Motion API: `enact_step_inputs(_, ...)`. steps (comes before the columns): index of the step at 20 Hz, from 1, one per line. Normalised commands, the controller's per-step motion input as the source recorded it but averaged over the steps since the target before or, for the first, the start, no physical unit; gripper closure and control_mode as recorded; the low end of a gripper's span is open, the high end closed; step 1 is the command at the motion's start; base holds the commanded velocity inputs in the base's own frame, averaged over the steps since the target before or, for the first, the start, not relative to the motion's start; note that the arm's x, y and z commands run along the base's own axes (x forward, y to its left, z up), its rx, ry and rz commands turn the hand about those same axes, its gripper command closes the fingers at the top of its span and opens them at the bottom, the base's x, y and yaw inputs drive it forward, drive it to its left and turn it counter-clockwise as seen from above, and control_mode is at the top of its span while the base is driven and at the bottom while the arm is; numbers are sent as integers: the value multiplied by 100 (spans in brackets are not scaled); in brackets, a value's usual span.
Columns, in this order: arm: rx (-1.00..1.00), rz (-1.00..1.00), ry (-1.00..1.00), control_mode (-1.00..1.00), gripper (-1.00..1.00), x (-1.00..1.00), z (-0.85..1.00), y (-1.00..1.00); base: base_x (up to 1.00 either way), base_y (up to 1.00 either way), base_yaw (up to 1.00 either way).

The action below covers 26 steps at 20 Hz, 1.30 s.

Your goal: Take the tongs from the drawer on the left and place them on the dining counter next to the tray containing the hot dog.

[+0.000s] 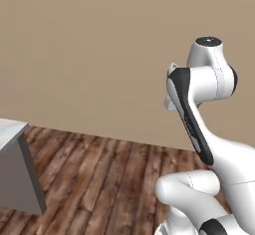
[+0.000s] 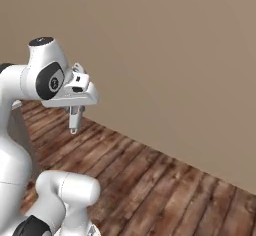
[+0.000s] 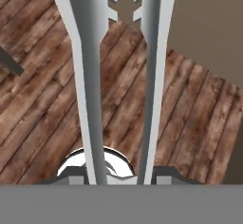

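Observation:
In the hand view the tongs (image 3: 90,76) run straight up from my gripper (image 3: 121,175): two long silvery-grey arms with scalloped tips near the top edge. The gripper is shut on their lower end, one dark finger on each side. From the right base view the gripper (image 2: 75,122) points down, high above the wooden floor (image 2: 150,180) and close to the arm's white upper links. The drawer, the tray and the hot dog are out of view.
A plain tan wall (image 1: 99,55) stands ahead, with brown plank floor below it. A grey block with a pale top (image 1: 15,174) juts in at the lower left of the left base view. The arm's white links (image 1: 209,79) fill that view's right side.

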Motion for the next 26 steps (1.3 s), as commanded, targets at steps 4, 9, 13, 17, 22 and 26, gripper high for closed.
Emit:
enact_step_inputs(4,0,0,0,100,100,0,0,0,100,-8,57)
enact_step_inputs(9,0,0,0,100,100,0,0,0,100,-7,62)
enact_step_inputs(13,0,0,0,100,100,0,0,0,100,-20,65)
enact_step_inputs(17,0,0,0,100,100,0,0,0,100,-24,67)
enact_step_inputs(22,0,0,0,100,100,0,0,0,100,-13,69)
enact_step_inputs(26,0,0,0,100,100,0,0,0,100,-39,64)
